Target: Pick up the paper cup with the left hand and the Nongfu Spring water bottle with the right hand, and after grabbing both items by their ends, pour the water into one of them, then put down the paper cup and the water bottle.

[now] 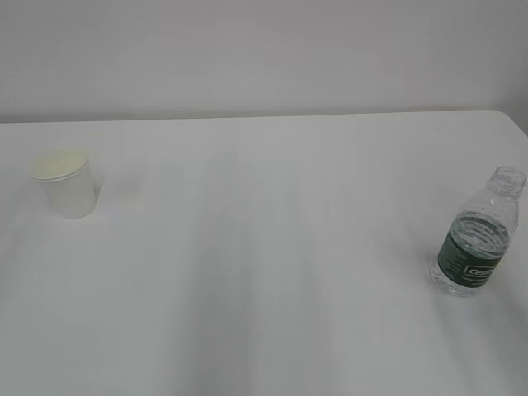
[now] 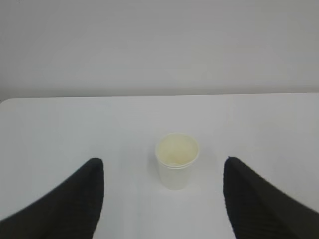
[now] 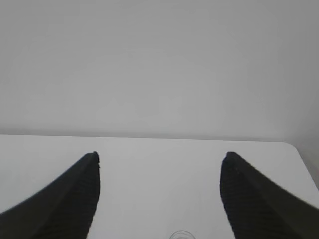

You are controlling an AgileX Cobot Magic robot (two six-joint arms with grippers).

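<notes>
Bottle [image 3: 182,234] cut off below

light: bright, even | shadows: faint, soft | focus: slightly soft

two black fingers [image 2: 75,199] of the left hand [image 2: 162,164], broad at the base, tapering to blunt tips, finely ribbed. the right hand [image 3: 160,157] has matching black ribbed fingers [image 3: 249,194].

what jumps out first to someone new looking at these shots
On the bare white table, a small white paper cup stands upright at far left. A clear ribbed plastic bottle with a dark green label stands capless at far right. In the left wrist view, black fingers frame the cup, apart from it.
</notes>
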